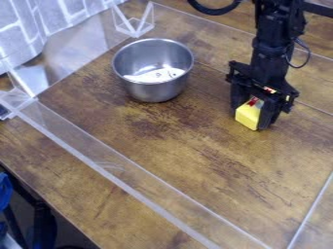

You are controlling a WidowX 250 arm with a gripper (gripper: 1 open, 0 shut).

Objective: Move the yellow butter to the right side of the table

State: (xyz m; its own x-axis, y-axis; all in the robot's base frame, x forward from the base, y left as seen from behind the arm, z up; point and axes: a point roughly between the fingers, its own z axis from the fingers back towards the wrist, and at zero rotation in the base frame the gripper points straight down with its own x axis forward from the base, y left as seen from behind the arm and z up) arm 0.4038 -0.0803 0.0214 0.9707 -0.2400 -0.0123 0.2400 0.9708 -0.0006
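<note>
**Yellow butter clamped in pincer, right of steel bowl**

You are looking at the yellow butter point(247, 117) sitting on the table point(156, 156), well to the right of the steel bowl point(152, 68). Your gripper point(255, 105) is pointing straight down and pinching the box between its narrowed jaws. Beyond the bowl, to its left, clear acrylic rails point(72, 58) are edging the wood.

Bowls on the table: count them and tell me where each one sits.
1. A single steel bowl stands on the table toward the back left, apart from the yellow butter to its right. Nothing in view looks able to hide another bowl.
</note>
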